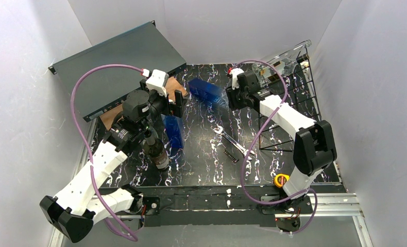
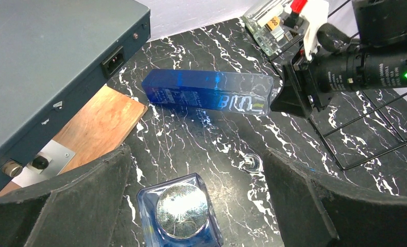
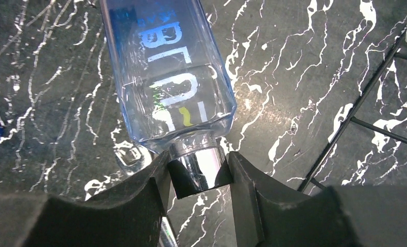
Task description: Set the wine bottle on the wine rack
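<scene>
Reaching up and leftward from its base at the near right corner, the right arm bends at a raised elbow and stretches its forearm toward the middle of the black marble-patterned table [image 1: 206, 170]. The right gripper [image 3: 197, 172] is pinched on the silver cap [image 3: 196, 154] of the wine bottle [image 3: 170, 77], one finger pressed to each side of the cap. This square, blue-tinted clear bottle is held tilted over the tabletop, neck toward the wine rack [image 1: 290, 82] and base pointing away. It is just left of the rack and not on it; the neck end is raised off the surface. Large white letters run along the bottle's side, beginning with "B", the rest too broken by glare to read, with a small yellow-green mark near the shoulder. The left arm leans in from the near left corner. The left gripper [image 2: 196, 159] points sideways with its fingers spread wide above a second blue bottle [image 2: 183, 211], which stands upright showing its round silver top, and they do not touch it. Behind the left arm a dark grey metal case [image 1: 114, 64] rests slanted over a wooden board [image 2: 101, 123].
</scene>
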Available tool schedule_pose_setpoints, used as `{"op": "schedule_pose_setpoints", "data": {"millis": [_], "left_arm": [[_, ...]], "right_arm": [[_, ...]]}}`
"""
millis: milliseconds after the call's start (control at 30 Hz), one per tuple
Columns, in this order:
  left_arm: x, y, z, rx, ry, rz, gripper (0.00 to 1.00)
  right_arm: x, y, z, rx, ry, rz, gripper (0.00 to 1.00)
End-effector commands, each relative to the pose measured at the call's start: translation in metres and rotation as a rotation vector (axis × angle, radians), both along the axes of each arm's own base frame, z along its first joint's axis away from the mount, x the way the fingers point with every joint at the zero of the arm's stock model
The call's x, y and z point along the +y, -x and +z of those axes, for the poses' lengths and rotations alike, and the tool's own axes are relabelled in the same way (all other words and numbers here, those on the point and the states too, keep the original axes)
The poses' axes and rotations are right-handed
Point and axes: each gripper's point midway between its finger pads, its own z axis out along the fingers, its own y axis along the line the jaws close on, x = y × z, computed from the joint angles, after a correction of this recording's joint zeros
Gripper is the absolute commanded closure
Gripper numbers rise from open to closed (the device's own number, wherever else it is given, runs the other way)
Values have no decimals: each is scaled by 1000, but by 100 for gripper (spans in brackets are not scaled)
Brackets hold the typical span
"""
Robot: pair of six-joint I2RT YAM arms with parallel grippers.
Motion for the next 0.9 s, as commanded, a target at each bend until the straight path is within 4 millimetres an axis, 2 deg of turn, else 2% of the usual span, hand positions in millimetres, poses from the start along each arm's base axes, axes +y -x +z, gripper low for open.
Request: {"op": "schedule_pose_setpoints", "data": {"millis": [0, 133, 400, 667, 867], "left_arm": [[0, -1, 16, -33, 6, 1, 1], [-2, 2, 20, -36, 18, -13, 1], [1, 3, 21, -45, 25, -4, 1], [3, 7, 27, -55, 33, -6, 1], [1, 5, 23, -48, 31, -7, 1]], "right_arm": [[7, 4, 71, -83, -35, -60, 99], [5, 14, 91, -75, -45, -97, 99], [8, 28, 149, -130, -83, -104, 99], [10, 38, 171, -132, -67, -94, 99], [15, 43, 194, -163, -87, -85, 99]]}}
